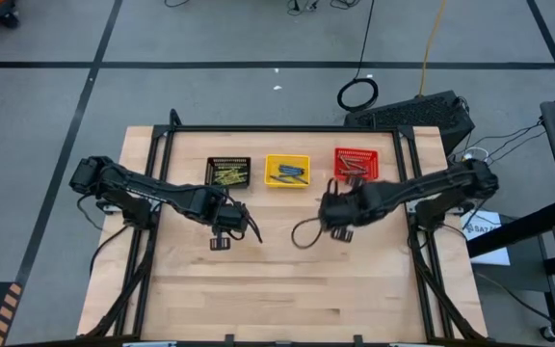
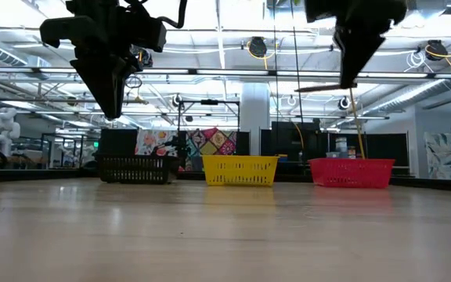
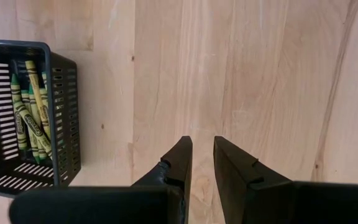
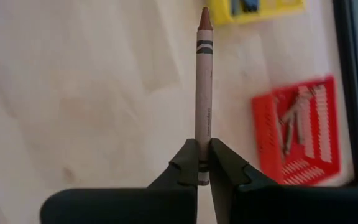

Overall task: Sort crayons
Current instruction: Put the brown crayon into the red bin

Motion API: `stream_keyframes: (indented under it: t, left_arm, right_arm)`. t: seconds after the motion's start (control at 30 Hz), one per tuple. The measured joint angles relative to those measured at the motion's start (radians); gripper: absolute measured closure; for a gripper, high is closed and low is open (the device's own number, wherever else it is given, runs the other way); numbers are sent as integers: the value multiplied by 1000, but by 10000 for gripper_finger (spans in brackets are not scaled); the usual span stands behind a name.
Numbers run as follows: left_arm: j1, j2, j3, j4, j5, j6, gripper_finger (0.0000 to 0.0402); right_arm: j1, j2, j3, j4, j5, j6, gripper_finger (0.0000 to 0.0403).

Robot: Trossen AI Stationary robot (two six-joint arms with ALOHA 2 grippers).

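My right gripper (image 4: 203,163) hangs high above the table in front of the red basket (image 1: 356,164), shut on a brownish-red crayon (image 4: 203,93). My left gripper (image 3: 202,152) hovers open in front of the black basket (image 1: 228,172), with bare wood between its fingers. The black basket holds several olive-yellow crayons (image 3: 33,106). Blue crayons (image 1: 289,174) lie in the yellow basket (image 1: 287,171), and brownish-red ones (image 4: 294,115) in the red basket. My right gripper pinches the crayon near its blunt end (image 4: 202,144) between its two fingers, which slant down from above. The crayon sticks out from the fingertips about level (image 2: 323,88), pointed tip away from them, lifted clear of the table.
The three mesh baskets stand in a row along the table's far edge. A dark metal frame (image 1: 287,128) runs around the table's back and sides. Bare wood (image 1: 287,289) fills the table's middle and near part.
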Motion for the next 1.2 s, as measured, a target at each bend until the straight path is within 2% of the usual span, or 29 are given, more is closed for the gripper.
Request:
stream_keyframes:
  t: [0.3,0.5,0.93,1.07,1.2]
  left_arm:
    - [0,0,0,1,0,5,343]
    - [0,0,0,10,0,27,343]
    - [0,0,0,11,-2,27,343]
    - [0,0,0,11,-3,29,343]
    - [0,0,0,12,-3,32,343]
  right_arm:
    - [-156,-199,-231,117,-2,-48,403]
    - [-251,-288,-343,191,-3,-87,403]
    - [-486,-308,-444,347,-7,-244,403]
    - [-571,-308,-452,389,-83,-296,403]
    - [-646,-308,-453,394,-111,-319,403]
